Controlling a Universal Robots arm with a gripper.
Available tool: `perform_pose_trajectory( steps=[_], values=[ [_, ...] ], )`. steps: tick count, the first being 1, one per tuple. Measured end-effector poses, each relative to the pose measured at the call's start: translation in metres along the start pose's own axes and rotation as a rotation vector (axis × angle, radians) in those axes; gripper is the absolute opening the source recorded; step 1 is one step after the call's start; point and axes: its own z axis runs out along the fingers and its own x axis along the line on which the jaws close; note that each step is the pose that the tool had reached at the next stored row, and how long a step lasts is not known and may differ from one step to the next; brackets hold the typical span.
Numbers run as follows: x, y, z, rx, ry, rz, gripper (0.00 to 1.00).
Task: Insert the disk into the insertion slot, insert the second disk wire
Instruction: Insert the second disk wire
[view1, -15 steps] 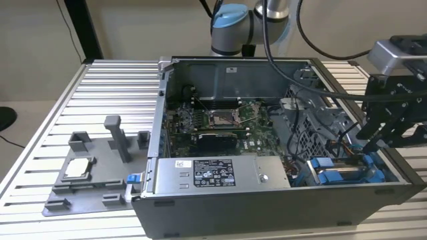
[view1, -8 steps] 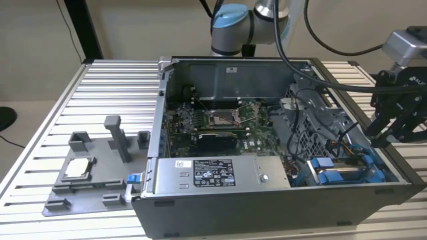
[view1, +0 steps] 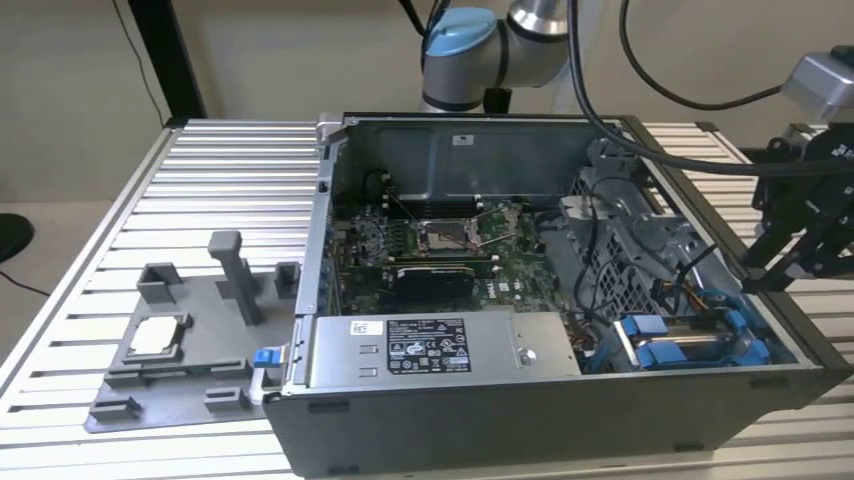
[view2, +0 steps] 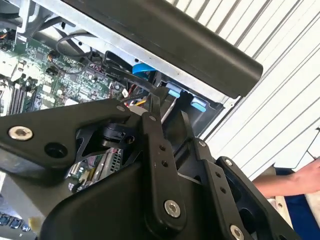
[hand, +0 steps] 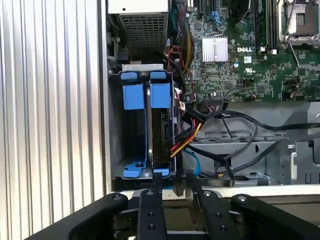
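The disk (hand: 161, 131) stands on edge in the insertion slot (hand: 131, 135) of the grey drive cage, its blue carrier tabs (hand: 161, 95) at both ends. A black connector (hand: 193, 118) with red, yellow and orange wires sits against the disk's side. In the exterior view the blue carriers (view1: 663, 345) show at the case's near right corner. My black gripper (view1: 771, 282) hangs just outside the case's right wall, beside the cage. In both wrist views the fingertips (hand: 157, 182) stand a narrow gap apart with nothing between them, so the gripper (hand: 168, 183) is open.
The open computer case (view1: 534, 430) lies on a slatted metal table (view1: 214, 180). A black-labelled power supply (view1: 427, 345) is at its front and the motherboard (view1: 441, 240) behind. A grey fixture tray (view1: 174, 370) sits at the exterior view's left. A person's hand (view2: 306, 179) rests on the table.
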Motion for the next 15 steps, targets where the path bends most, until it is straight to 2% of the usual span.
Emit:
perform_pose_trajectory(
  steps=[3, 10, 12, 15],
  values=[
    [-0.0041, -0.0013, 0.0012, -0.0041, 0.0078, 0.000, 1.00],
    [-0.0080, -0.0088, 0.0052, -0.0078, 0.0183, -0.005, 1.00],
    [-0.0083, -0.0105, 0.0067, -0.0126, 0.0224, -0.008, 1.00],
    [-0.0084, -0.0135, 0.0083, -0.0242, 0.0278, -0.015, 1.00]
  ],
)
